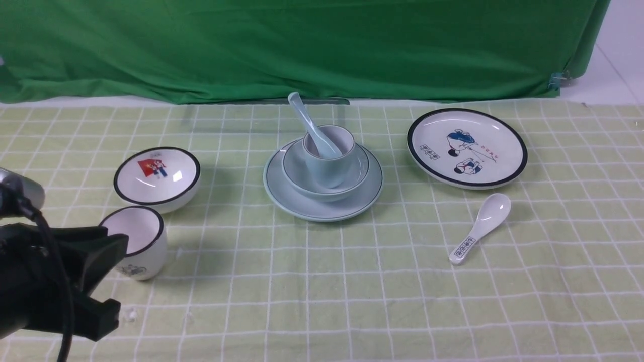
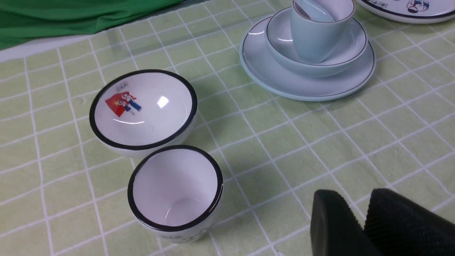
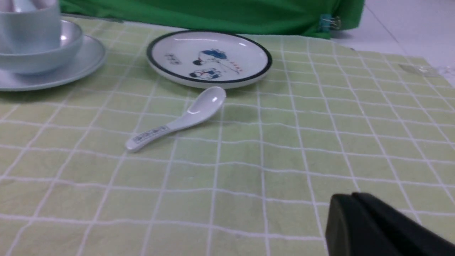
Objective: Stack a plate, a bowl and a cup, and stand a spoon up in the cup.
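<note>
The pale blue plate (image 1: 322,210) lies at the middle of the checked cloth. On it sits the pale blue bowl (image 1: 298,177), and the pale blue cup (image 1: 328,168) stands in the bowl. The pale blue spoon (image 1: 313,129) stands in the cup, its handle leaning back and to the left. My left gripper (image 1: 113,274) hangs at the near left, well away from the stack, beside a black-rimmed cup. In the left wrist view it (image 2: 355,199) is open by a narrow gap with nothing in it. My right gripper (image 3: 350,197) is shut and empty over bare cloth, out of the front view.
A black-rimmed bowl (image 1: 157,173) with a red picture and a black-rimmed cup (image 1: 138,236) stand at the left. At the right lie a cartoon plate (image 1: 467,147) and a printed white spoon (image 1: 480,226). A green curtain (image 1: 302,45) closes the back.
</note>
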`<state>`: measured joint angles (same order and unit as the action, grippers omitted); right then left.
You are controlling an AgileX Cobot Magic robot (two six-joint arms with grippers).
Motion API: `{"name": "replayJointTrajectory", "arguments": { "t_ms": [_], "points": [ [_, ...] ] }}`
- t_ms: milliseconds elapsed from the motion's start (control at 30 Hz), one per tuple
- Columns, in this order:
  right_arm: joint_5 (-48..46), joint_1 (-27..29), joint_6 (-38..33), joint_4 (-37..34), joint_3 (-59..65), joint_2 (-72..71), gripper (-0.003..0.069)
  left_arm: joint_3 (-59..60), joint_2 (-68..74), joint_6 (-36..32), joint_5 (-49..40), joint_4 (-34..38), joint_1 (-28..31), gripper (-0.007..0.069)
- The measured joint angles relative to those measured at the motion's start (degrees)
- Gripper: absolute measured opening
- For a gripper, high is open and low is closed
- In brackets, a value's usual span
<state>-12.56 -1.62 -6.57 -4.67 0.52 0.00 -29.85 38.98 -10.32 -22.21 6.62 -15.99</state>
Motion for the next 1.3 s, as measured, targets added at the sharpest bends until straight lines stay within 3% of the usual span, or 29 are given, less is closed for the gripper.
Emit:
{"name": "replayJointTrajectory", "arguments": {
  "t_ms": [633,767,967,1033,1133,1200,1300],
  "points": [
    [-0.12,0.73,0.94,0.29,0.0,-0.02,0.0066,0.15,0.0,0.0,2.03,-0.52,0.0,0.0125],
    [-0.19,0.73,0.94,0.29,0.0,-0.02,0.0073,4.09,-3.22,0.0,7.74,-0.7,0.0,0.013],
    [-0.19,0.74,0.94,0.29,0.0,-0.02,0.0103,23.37,-21.86,-0.6,29.94,-1.63,2.81,0.0133],
    [-0.19,0.74,0.94,0.29,0.0,-0.02,0.0109,28.13,-28.09,-0.86,33.05,-1.91,5.12,0.0134],
    [-0.19,0.74,0.94,0.29,0.0,-0.02,0.0112,29.64,-33.87,0.84,26.86,-1.97,7.49,0.0135],
    [-0.19,0.79,0.94,0.29,0.0,-0.02,0.0114,29.94,-38.01,4.08,15.15,-1.01,9.75,0.0126],
    [-0.2,0.79,0.94,0.29,0.0,-0.02,0.0125,30.26,-38.81,6.85,8.35,-0.81,11.19,0.0062]
  ]
}}
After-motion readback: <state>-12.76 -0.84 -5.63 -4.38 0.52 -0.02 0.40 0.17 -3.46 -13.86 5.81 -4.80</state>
